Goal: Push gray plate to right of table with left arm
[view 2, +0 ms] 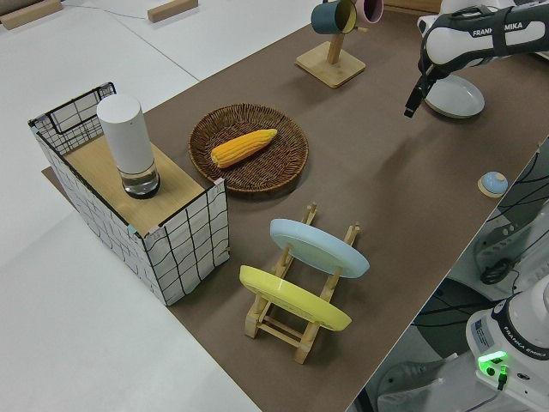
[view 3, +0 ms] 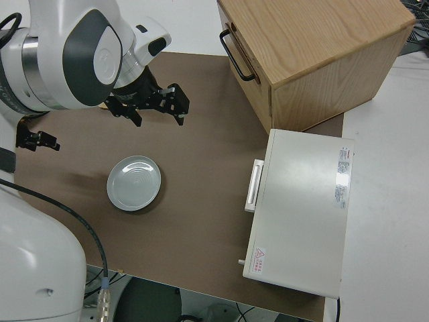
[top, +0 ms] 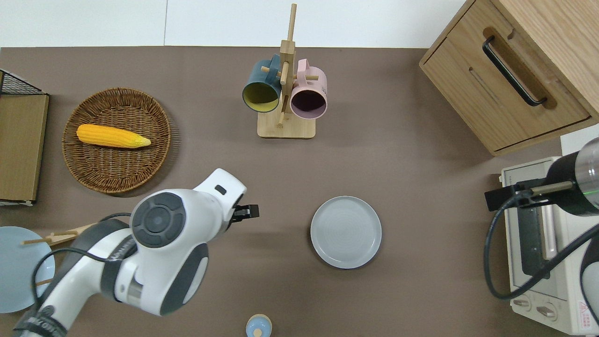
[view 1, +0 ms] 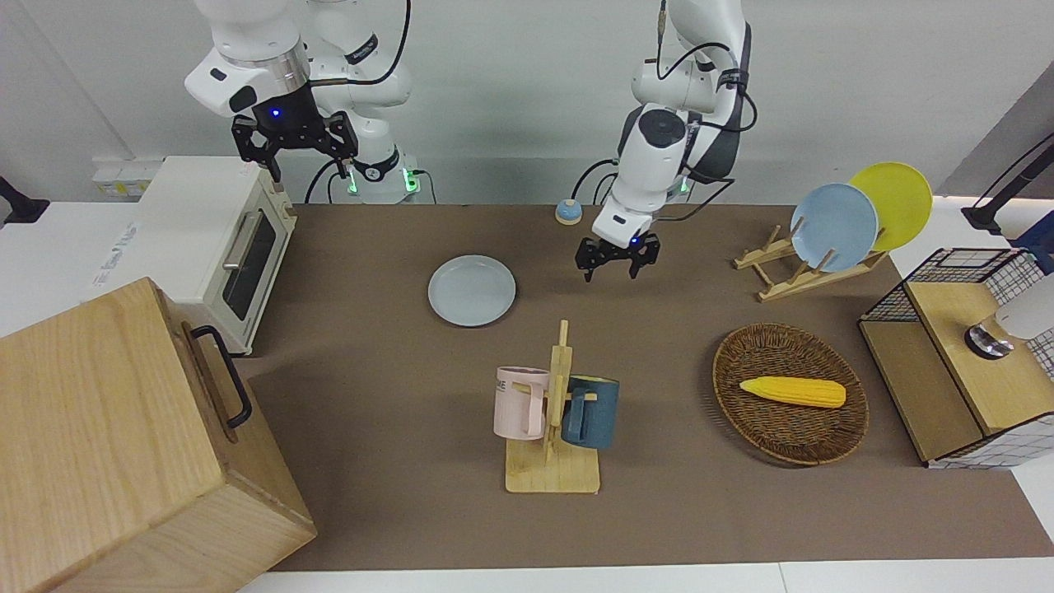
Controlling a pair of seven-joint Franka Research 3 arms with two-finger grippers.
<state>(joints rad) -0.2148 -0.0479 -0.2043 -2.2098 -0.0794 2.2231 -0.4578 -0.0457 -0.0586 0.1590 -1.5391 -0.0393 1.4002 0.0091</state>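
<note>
The gray plate [view 1: 472, 290] [top: 346, 232] [view 2: 455, 96] [view 3: 134, 183] lies flat on the brown table [view 1: 370, 461], in its middle part near the robots' edge. My left gripper [view 1: 616, 262] [top: 248, 213] [view 2: 413, 101] is open and holds nothing. It hangs low over bare mat beside the plate, toward the left arm's end of the table, with a clear gap between them. The right arm is parked, its gripper [view 1: 296, 152] [view 3: 149, 107] open and holding nothing.
A wooden mug rack [top: 285, 124] with a pink and a blue mug stands farther from the robots than the plate. At the left arm's end are a wicker basket [top: 117, 173] with corn, a plate rack [view 1: 811, 268] and a wire-sided shelf [view 1: 947, 362]. A toaster oven [view 1: 218, 247] and a wooden cabinet [view 1: 107, 445] stand at the right arm's end.
</note>
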